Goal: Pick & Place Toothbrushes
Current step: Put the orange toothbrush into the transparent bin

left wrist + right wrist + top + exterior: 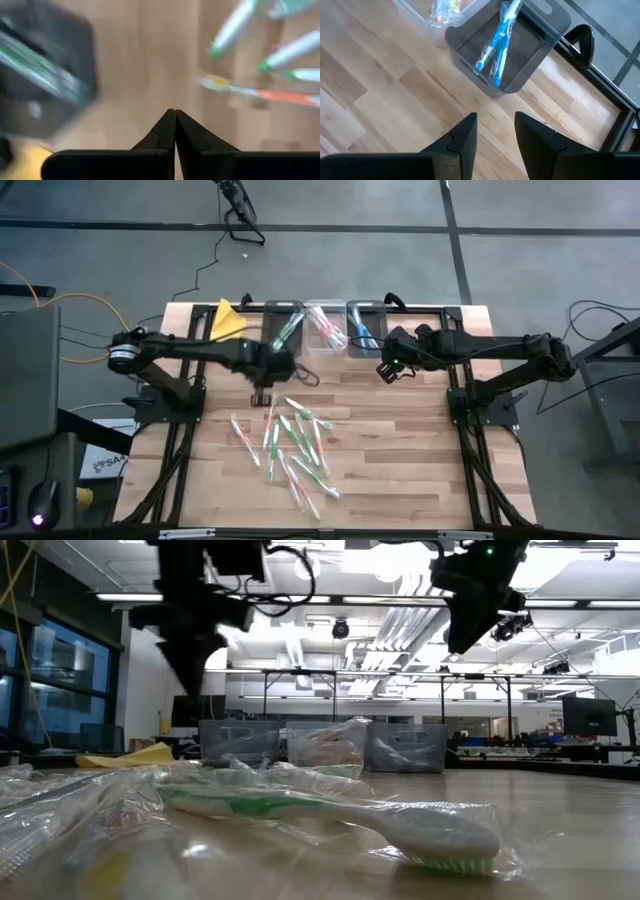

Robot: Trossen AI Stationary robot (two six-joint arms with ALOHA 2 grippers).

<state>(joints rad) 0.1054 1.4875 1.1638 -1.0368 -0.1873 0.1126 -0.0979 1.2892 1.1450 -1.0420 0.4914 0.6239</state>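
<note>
Left hand [262, 395] hangs over the bench [420, 470] between the bins and the loose pile, fingers pressed together tip to tip, nothing between them in the left wrist view. Scattered toothbrushes [292, 445] lie just on the near side of it, toward the front edge, most with long axes running roughly front to back, fanned and overlapping. Left arm is plainly the nearer one.

Right hand [384, 370] sits off by the blue bin [512, 47], fingers [462, 137] parted, holding nothing; two wrapped blue toothbrushes [495, 42] already lie in that bin. Green bin [284, 332] and the middle bin [327, 330] also hold some.

Likely next: left hand opens and drops onto one stick, fingers set across its length
</note>
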